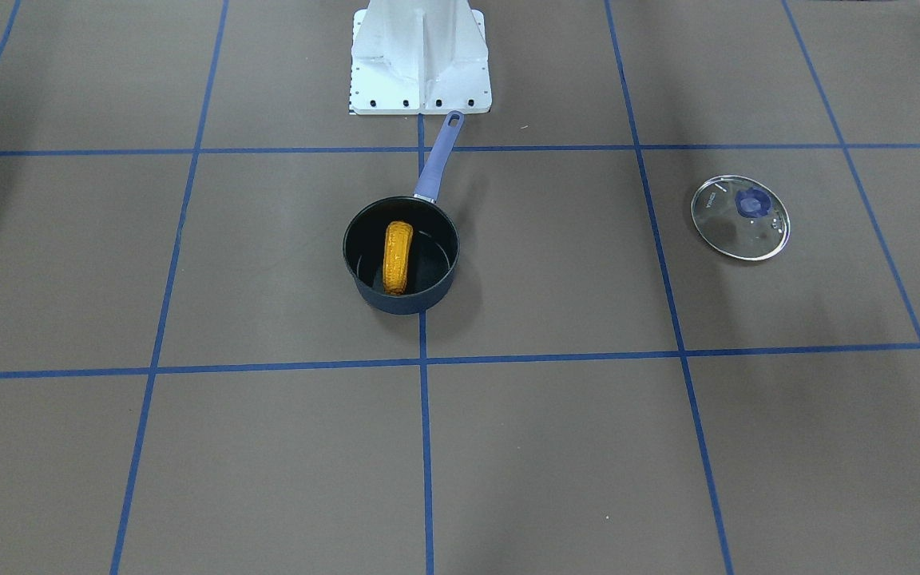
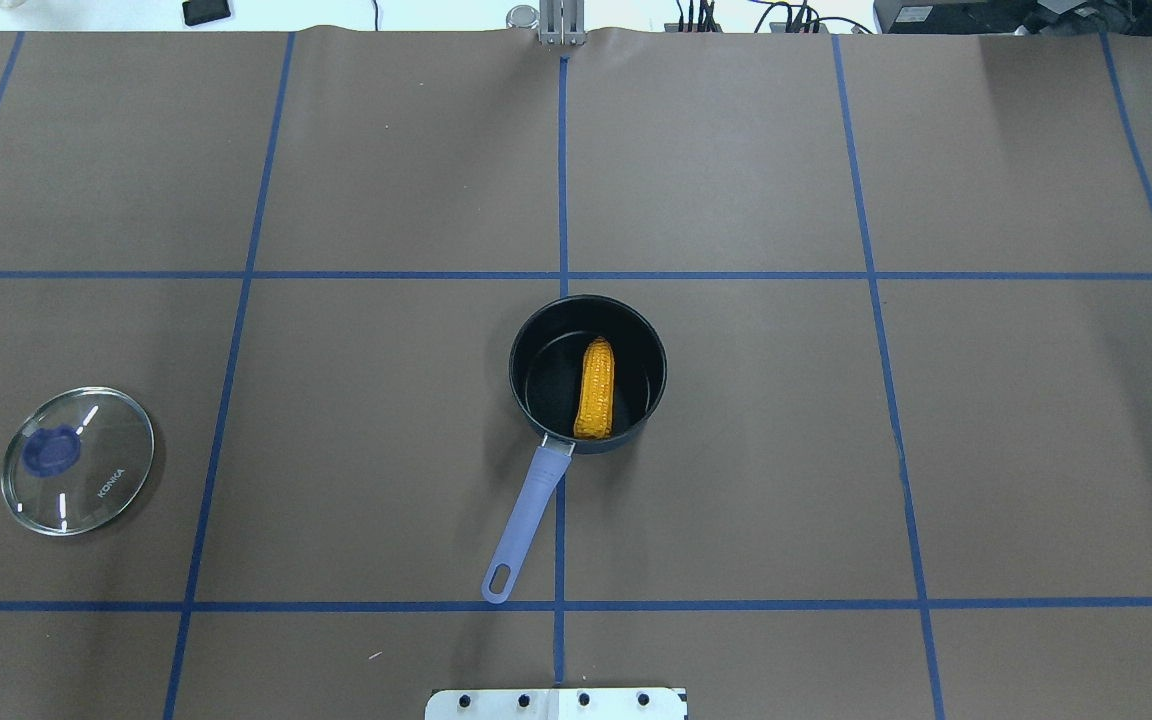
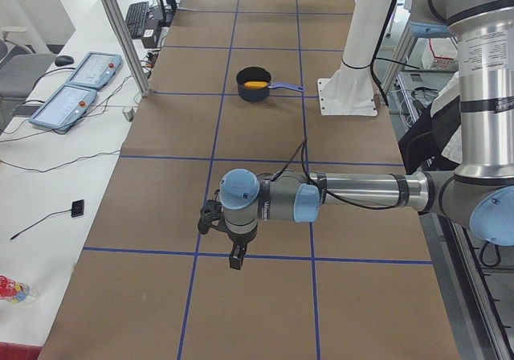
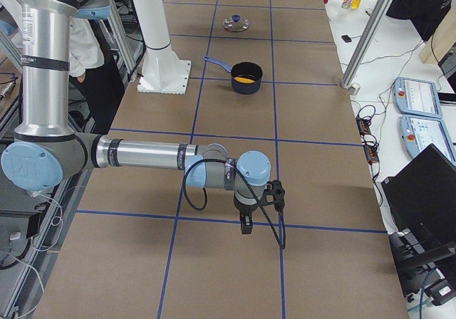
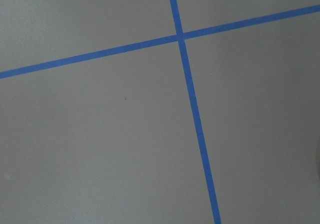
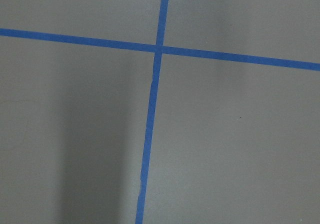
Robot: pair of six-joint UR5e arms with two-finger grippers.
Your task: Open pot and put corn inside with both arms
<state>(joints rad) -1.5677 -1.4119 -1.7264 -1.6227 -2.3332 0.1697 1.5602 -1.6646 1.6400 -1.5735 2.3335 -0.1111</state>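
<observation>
The dark navy pot [image 1: 404,302] stands uncovered at the table's middle, its periwinkle handle [image 1: 438,160] pointing at the robot's base. The orange-yellow corn [image 1: 398,257] lies inside it, also seen in the overhead view [image 2: 595,388]. The pot [image 2: 544,385] has no arm near it. My left gripper [image 3: 235,259] shows only in the exterior left view, far from the pot [image 3: 253,93], pointing down over bare table. My right gripper [image 4: 245,226] shows only in the exterior right view, likewise far from the pot [image 4: 247,85]. I cannot tell whether either is open or shut.
The round glass lid [image 1: 739,217] with a blue knob lies flat on the table at my left, well apart from the pot; it also shows in the overhead view [image 2: 77,460]. The white base mount [image 1: 420,56] stands behind the pot handle. Both wrist views show only brown table and blue tape lines.
</observation>
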